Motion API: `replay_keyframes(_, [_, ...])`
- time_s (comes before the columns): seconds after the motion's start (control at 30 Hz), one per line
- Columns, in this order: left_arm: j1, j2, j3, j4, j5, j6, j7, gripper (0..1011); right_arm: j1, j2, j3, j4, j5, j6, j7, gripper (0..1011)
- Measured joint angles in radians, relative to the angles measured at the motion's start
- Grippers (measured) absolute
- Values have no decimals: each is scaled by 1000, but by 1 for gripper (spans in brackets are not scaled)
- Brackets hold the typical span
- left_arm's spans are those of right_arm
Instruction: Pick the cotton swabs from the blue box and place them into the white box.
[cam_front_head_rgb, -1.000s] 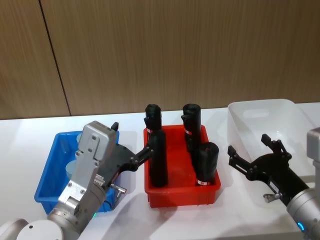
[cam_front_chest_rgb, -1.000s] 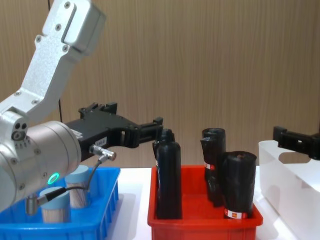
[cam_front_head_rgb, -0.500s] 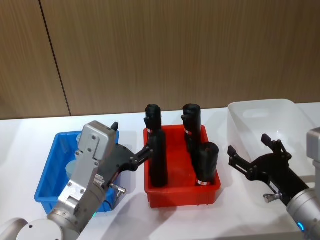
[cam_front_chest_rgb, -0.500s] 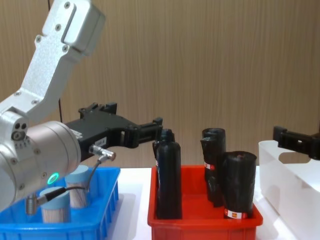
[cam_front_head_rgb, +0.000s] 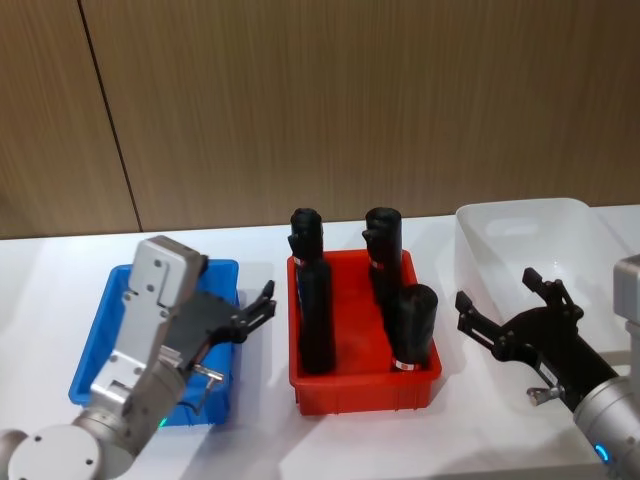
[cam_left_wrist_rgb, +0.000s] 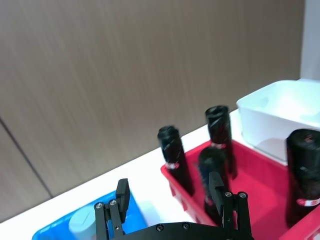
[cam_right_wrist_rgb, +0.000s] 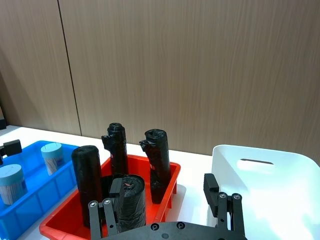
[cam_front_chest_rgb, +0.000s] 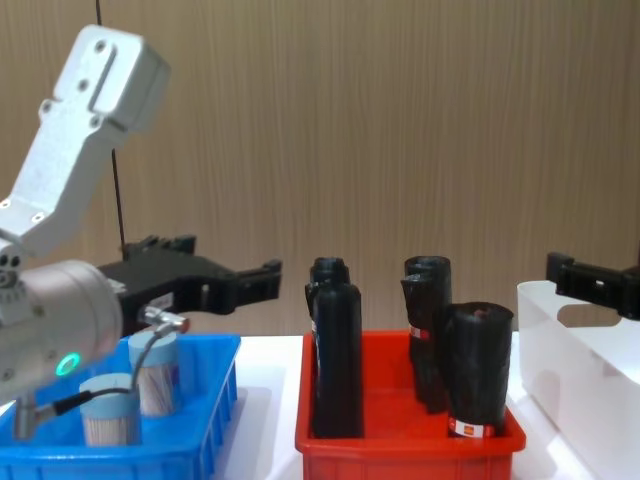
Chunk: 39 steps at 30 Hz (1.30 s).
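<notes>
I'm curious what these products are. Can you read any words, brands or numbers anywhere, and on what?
The small red-and-white labels on the black rolls: too small to read.
Nothing else bears readable writing.

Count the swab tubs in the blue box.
2 tubs. Both stand in the blue box: one toward the back, nearer the red bin, the other closer to the front. The left arm covers part of the box, so more may be hidden.
</notes>
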<state>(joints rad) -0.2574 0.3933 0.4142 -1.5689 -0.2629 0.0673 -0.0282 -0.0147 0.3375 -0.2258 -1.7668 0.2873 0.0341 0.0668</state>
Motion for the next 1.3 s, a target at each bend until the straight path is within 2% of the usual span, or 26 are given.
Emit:
replay_keyframes(0.3, [-4,20,-35,22,-57,67,14,1004,0,0,0,0,0,0,0,1002])
replay_keyframes(0.6, [-5,34,-68,38,-124,161,56,1004,0,0,0,0,0,0,0,1002])
replay_keyframes(1.03, [-2,36,-93,53,-198,259,120,1004,0,0,0,0,0,0,0,1002])
replay_keyframes(1.3, [-2,32,-103,62,-226,308,150,1004,0,0,0,0,0,0,0,1002])
